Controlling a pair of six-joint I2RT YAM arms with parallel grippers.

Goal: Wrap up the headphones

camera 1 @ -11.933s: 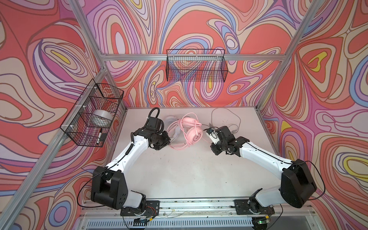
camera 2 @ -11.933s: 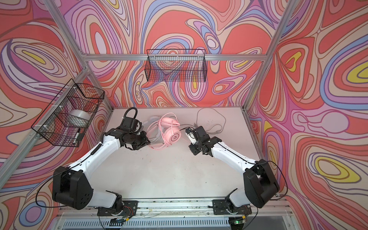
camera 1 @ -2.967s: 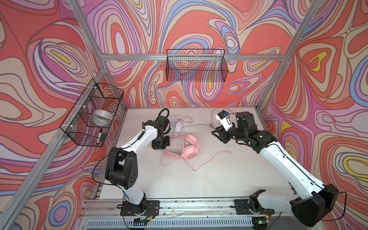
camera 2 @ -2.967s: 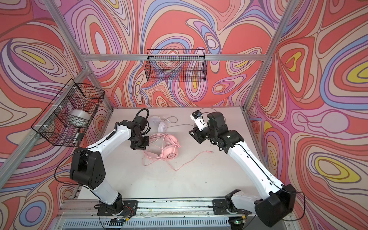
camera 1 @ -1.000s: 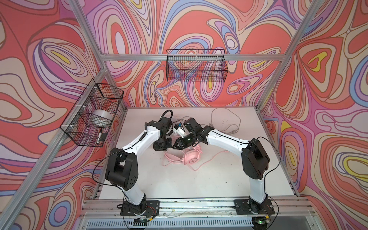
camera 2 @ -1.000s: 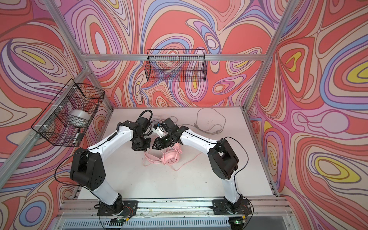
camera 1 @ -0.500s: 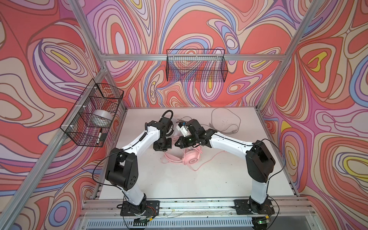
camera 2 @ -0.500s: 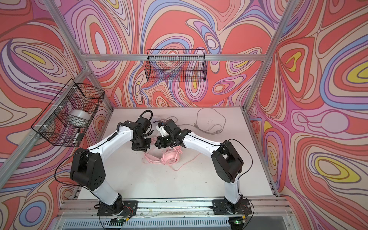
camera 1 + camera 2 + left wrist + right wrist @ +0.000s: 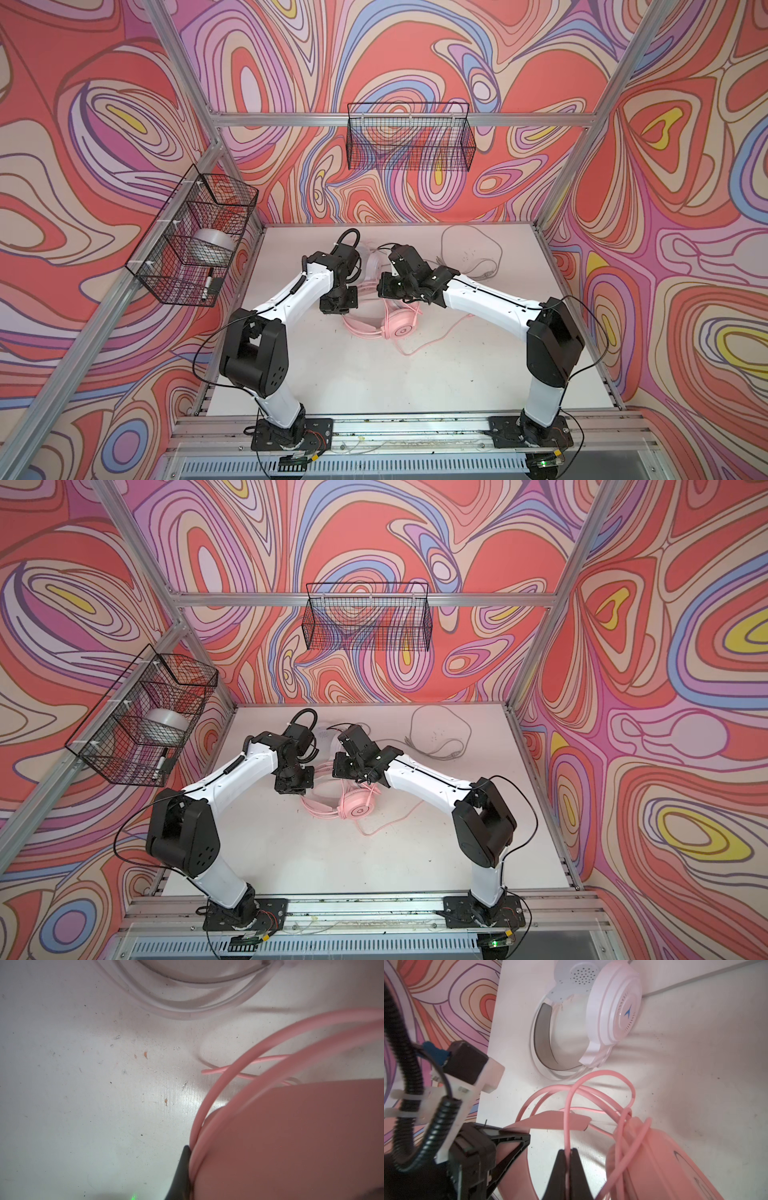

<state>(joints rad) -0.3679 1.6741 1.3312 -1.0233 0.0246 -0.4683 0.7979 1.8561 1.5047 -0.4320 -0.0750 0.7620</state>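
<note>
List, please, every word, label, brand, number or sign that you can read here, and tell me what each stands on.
No words or numbers can be read anywhere.
Blue arrow-shaped emblem, no lettering: on the white headset earcup.
Round mark on the pink headset earcup: too small to read in both top views.
Dark marks on that earcup, right wrist view: blurred and cut off, unreadable.

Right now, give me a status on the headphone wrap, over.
Both jaws shut: left gripper on pink headset headband, right gripper on pink cord. Cord partly wound, tail loose on table. Close by, white headset, ungripped.
</note>
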